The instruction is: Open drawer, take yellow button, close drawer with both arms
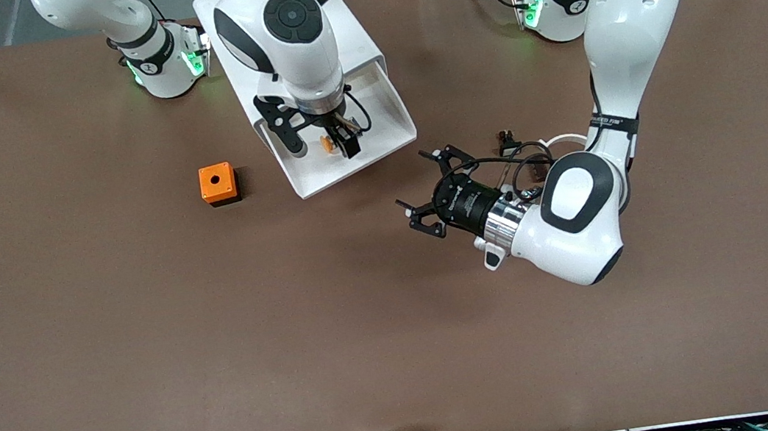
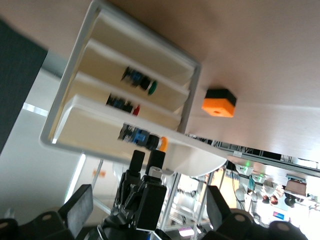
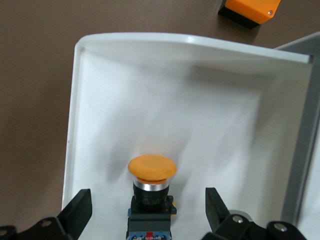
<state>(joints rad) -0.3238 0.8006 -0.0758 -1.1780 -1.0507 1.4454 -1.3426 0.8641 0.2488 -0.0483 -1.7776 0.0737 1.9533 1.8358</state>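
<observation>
Over the pulled-out drawer [image 1: 374,139] hangs the right gripper [image 1: 326,141], fingers spread wide and pinching nothing. Between its fingertips, lower down on the drawer's white floor, lies the button [image 3: 151,187], orange cap pointing toward one of the drawer's side walls. The drawer juts from the top of the cabinet [image 2: 125,80], whose lower compartments show more buttons. An orange cube [image 1: 217,183] sits on the table [image 1: 149,350] toward the right arm's end, near the drawer's front corner. Toward the left arm's end, the left gripper [image 1: 434,190] hangs well above the table, fingers spread and holding nothing, facing the cabinet front.
</observation>
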